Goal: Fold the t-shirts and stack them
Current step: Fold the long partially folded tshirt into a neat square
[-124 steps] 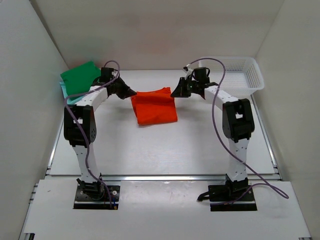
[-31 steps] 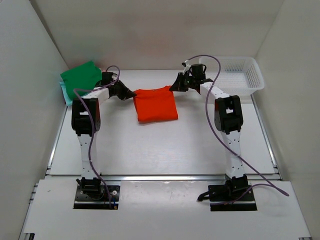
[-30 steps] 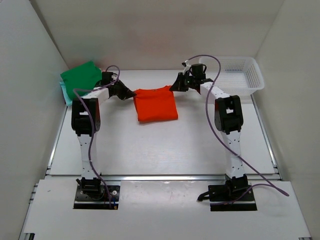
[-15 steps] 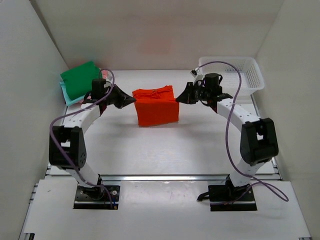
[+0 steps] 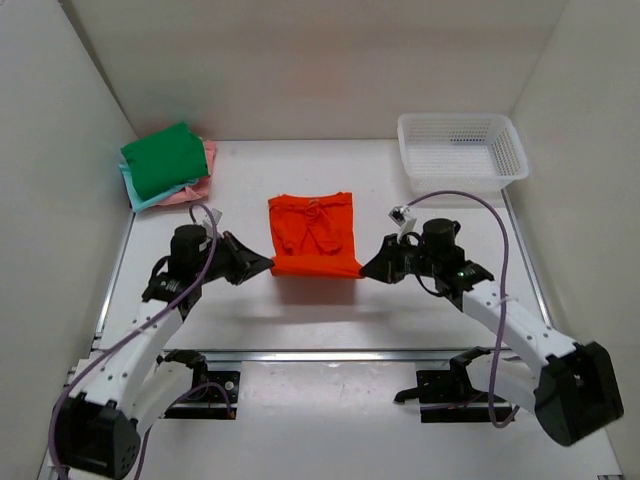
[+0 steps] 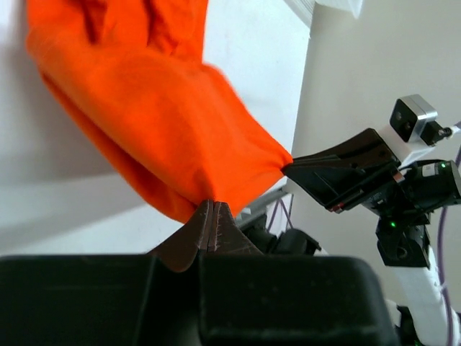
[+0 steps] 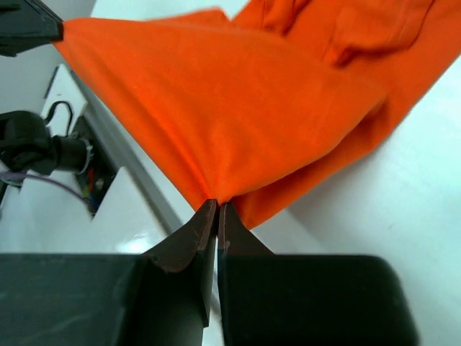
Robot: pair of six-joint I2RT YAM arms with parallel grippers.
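Note:
The bright orange t-shirt (image 5: 314, 235) is stretched between both grippers near the table's middle, its near edge lifted and its far part lying on the table. My left gripper (image 5: 268, 263) is shut on the shirt's near left corner (image 6: 194, 198). My right gripper (image 5: 366, 270) is shut on the near right corner (image 7: 220, 189). The orange cloth (image 6: 158, 115) sags between the two grips. A folded stack with a green t-shirt (image 5: 162, 156) on top of pink (image 5: 205, 162) and light teal (image 5: 145, 200) ones lies at the far left corner.
A white mesh basket (image 5: 461, 152) stands at the far right corner. White walls (image 5: 60, 150) close in the table on the left, back and right. A metal rail (image 5: 330, 353) runs along the table's near edge.
Both grippers have pulled the orange shirt's held edge toward the near edge of the table. The arms now hold it higher and nearer their bases.

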